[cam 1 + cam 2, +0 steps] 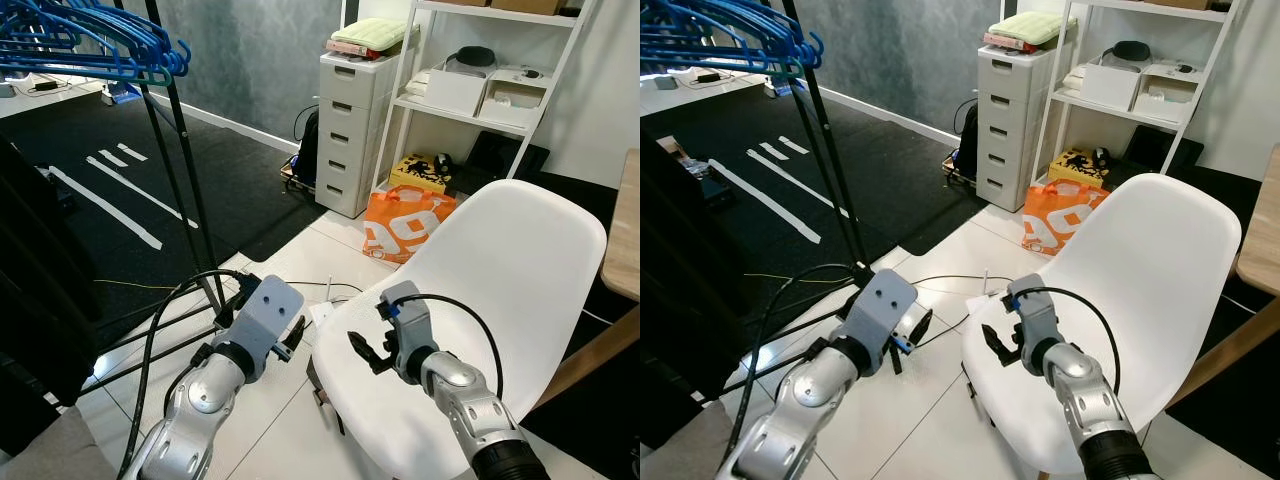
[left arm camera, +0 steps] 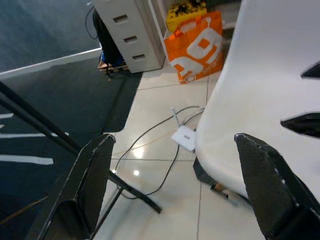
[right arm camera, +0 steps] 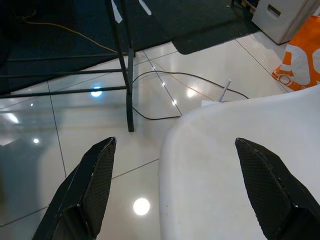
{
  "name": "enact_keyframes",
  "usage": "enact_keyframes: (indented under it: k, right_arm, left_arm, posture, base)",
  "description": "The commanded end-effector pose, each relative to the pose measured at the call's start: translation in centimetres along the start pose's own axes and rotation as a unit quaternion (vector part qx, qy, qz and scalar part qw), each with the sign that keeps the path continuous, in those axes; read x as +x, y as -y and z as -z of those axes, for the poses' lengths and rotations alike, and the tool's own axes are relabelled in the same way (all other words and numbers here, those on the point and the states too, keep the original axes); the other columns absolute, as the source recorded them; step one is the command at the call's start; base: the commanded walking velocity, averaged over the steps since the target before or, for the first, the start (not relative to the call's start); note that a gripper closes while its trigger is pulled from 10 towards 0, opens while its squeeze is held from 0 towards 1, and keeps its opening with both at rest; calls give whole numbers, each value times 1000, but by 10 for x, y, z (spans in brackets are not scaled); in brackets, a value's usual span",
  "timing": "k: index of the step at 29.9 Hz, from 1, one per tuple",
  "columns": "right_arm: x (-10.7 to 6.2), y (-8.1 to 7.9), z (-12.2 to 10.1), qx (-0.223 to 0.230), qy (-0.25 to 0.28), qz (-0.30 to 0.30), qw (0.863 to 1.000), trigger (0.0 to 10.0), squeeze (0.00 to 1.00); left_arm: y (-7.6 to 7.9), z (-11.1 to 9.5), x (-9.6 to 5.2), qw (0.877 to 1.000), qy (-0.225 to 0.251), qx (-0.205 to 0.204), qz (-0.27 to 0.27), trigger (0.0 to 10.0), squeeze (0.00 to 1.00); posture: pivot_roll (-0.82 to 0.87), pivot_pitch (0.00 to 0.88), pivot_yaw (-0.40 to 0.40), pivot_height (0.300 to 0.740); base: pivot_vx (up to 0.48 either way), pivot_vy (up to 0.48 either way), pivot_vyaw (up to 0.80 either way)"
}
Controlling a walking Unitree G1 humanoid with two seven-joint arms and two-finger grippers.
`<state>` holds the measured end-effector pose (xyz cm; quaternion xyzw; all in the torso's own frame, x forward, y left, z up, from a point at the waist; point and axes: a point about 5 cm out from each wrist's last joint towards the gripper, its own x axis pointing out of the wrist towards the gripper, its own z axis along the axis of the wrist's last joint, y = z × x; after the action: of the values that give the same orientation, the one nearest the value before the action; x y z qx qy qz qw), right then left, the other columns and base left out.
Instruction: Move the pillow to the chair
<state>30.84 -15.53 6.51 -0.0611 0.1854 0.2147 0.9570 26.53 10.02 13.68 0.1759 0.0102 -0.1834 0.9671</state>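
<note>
Smooth white plastic chair point(image 1: 500, 290) on glossy floor tiles point(image 3: 60, 145).

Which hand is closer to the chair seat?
Right. The right hand hovers over the white chair seat's front edge; the left hand hangs beside it, over floor tiles.

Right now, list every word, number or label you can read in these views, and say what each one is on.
"9" or "a9": large white characters on the orange bag, partly folded, so the reading is unsure.
Yellow box behind the bag: a dark printed figure, with any lettering too small to read.
White boxes on the shelf: no legible label.
White chair and drawer unit: no text.
</note>
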Motion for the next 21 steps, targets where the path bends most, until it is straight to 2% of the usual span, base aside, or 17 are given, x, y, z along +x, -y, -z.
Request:
enact_keyframes:
  k: [1,5,13,15,16,21]
  right_arm:
    - [0,1,-5,1,10,-2,1000,10000,0]
    - [-1,1,-8,-3,16,-7,1000,10000,0]
    - [-1,1,-9,-1,21,-11,1000,10000,0]
    - [0,1,-10,0,22,-12,1000,10000,0]
    - [0,0,-10,2,24,-15,1000,10000,0]
    - [1,-1,-11,5,25,-20,999,10000,0]
  left_arm:
    - [-3,3,0,1000,-6,-14,-8,10000,0]
    - [-8,5,-1,999,-8,-50,-17,10000,0]
    - [-15,15,-8,997,-29,-73,-28,10000,0]
    - [-18,17,-10,995,-34,-85,-34,10000,0]
    - [-21,20,-13,993,-38,-104,-46,10000,0]
    - [-24,22,-15,990,-41,-122,-56,10000,0]
  posture:
    - [-154,0,-51,740]
    - [-165,0,-50,740]
    - [-167,3,-46,740]
    - [-167,4,-45,740]
    - [-167,4,-42,740]
    - [-165,5,-42,740]
  base:
    - [0,0,0]
    - [0,0,798]
    - [0,0,789]
    - [0,0,788]
    - [0,0,788]
    - [0,0,788]
